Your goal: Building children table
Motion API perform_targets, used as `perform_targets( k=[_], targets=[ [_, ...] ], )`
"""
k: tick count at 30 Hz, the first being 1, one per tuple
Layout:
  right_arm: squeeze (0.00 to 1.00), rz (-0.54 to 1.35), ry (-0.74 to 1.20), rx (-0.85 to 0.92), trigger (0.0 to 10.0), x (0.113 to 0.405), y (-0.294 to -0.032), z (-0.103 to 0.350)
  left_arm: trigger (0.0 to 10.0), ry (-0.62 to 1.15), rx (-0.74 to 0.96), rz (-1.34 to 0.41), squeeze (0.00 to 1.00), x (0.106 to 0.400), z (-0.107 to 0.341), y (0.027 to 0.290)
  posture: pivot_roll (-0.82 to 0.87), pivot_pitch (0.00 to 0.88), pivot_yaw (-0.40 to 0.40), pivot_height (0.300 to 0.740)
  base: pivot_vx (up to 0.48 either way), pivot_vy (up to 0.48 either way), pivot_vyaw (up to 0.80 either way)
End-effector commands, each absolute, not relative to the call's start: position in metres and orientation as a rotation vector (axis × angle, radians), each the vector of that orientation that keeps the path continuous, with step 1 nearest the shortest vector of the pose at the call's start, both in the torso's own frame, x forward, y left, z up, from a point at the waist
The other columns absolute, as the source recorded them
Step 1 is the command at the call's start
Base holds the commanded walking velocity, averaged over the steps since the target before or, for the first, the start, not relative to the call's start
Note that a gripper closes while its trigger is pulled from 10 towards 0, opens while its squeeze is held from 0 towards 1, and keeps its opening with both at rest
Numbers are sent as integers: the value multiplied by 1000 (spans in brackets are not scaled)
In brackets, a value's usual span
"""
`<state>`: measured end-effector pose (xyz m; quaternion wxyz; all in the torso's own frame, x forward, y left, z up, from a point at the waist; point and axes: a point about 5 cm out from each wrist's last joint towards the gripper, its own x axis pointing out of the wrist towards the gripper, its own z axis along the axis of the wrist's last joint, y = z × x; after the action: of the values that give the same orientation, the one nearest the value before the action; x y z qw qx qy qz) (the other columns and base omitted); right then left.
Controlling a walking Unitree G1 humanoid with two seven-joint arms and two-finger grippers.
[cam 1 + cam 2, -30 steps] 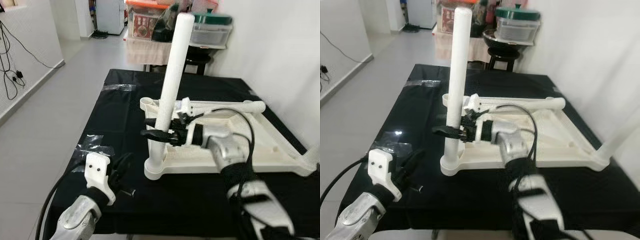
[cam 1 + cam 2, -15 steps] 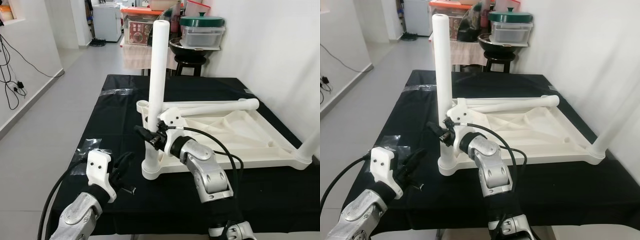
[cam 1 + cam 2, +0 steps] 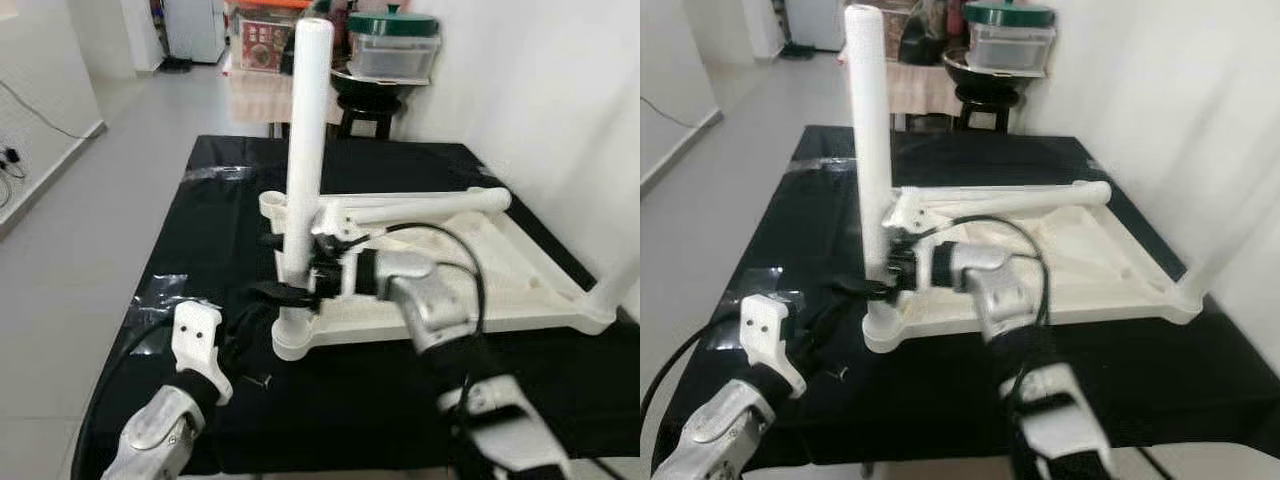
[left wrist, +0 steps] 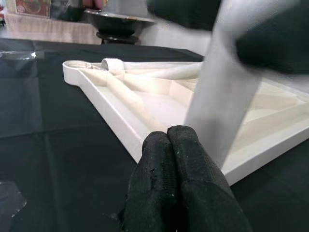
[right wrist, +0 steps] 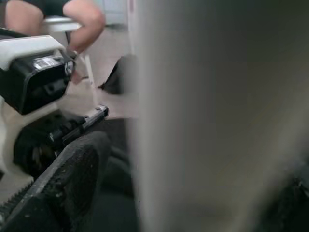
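We had our right gripper (image 3: 288, 268) open low around the upright leg (image 3: 305, 150), seemingly a light, stiff, slick tube; our left gripper (image 4: 179, 159) stayed closed, empty.

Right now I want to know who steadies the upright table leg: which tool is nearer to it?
Right. The right tool straddles the upright table leg low down, a finger either side. The left tool hovers over the black table beside the leg's base, fingers together.

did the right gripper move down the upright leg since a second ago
No. The right gripper now is open around the upright leg at about the same height above the corner socket of the upturned tabletop as before.
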<state>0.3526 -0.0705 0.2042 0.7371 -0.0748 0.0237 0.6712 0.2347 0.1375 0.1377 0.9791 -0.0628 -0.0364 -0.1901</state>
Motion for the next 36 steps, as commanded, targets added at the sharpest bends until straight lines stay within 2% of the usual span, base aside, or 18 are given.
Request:
perform_targets(
  k=[1, 3, 4, 5, 6, 9, 18, 21, 22, 23, 24, 25, 26, 27, 30, 32, 35, 36],
  targets=[
    [0, 1508, 70, -141, 10000, 357, -70, 206, 10000, -68, -128, -388, 0, 232, 136, 133, 104, 0, -123, 740, 0, 0, 0],
    [0, 1517, 74, -126, 10000, 360, -69, 208, 10000, -68, -129, -388, 0, 232, 136, 133, 104, 0, -123, 740, 0, 0, 0],
    [0, 1529, 67, -108, 4039, 361, -69, 211, 10000, -69, -130, -388, 0, 231, 137, 132, 110, 0, -126, 740, 0, 0, 0],
    [0, 1529, 67, -108, 4039, 361, -69, 211, 10000, -69, -130, -388, 0, 231, 137, 132, 110, 0, -126, 740, 0, 0, 0],
    [0, 1547, 68, -83, 0, 363, -70, 215, 10000, -69, -131, -389, 0, 231, 137, 132, 111, 0, -126, 740, 0, 0, 0],
    [0, 1602, 77, -52, 0, 365, -76, 221, 10000, -70, -133, -391, 0, 230, 137, 130, 107, 0, -129, 740, 0, 0, 0],
    [0, 1563, 30, -32, 0, 369, -87, 220, 10000, -73, -139, -389, 0, 232, 137, 128, 76, 0, -130, 740, 0, 0, 0],
    [0, 1380, -17, -44, 0, 369, -87, 204, 10000, -76, -142, -389, 0, 233, 137, 129, 64, 0, -128, 740, 0, 0, 0],
    [0, 1380, -17, -44, 0, 369, -87, 204, 10000, -76, -142, -389, 0, 233, 137, 129, 64, 0, -128, 740, 0, 0, 0],
    [0, 952, 58, -101, 0, 366, -76, 169, 10000, -77, -140, -387, 0, 233, 138, 132, 42, 0, -108, 740, 0, 0, 0],
    [0, 952, 58, -101, 0, 366, -76, 169, 10000, -77, -140, -387, 0, 233, 138, 132, 42, 0, -108, 740, 0, 0, 0],
    [0, 731, 86, -122, 0, 363, -77, 157, 10000, -78, -139, -386, 0, 234, 138, 134, 39, 0, -103, 740, 0, 0, 0],
    [0, 671, 93, -152, 0, 349, -71, 151, 10000, -77, -135, -388, 0, 235, 139, 135, 24, 0, -80, 740, 0, 0, 0],
    [0, 674, 92, -163, 0, 340, -67, 150, 10000, -76, -132, -390, 0, 235, 139, 135, 24, 0, -80, 740, 0, 0, 0],
    [0, 674, 92, -163, 0, 340, -67, 150, 10000, -76, -132, -390, 0, 235, 139, 135, 24, 0, -80, 740, 0, 0, 0],
    [0, 787, 59, -211, 0, 336, -54, 153, 10000, -73, -132, -396, 0, 238, 138, 136, 13, 0, -68, 740, 0, 0, 0],
    [0, 844, 66, -238, 0, 340, -49, 151, 10000, -73, -133, -397, 0, 239, 138, 136, 25, 0, -84, 740, 0, 0, 0],
    [0, 839, 68, -239, 6471, 340, -49, 153, 10000, -76, -134, -391, 0, 239, 138, 136, 30, 0, -90, 740, 0, 0, 0]
  ],
)
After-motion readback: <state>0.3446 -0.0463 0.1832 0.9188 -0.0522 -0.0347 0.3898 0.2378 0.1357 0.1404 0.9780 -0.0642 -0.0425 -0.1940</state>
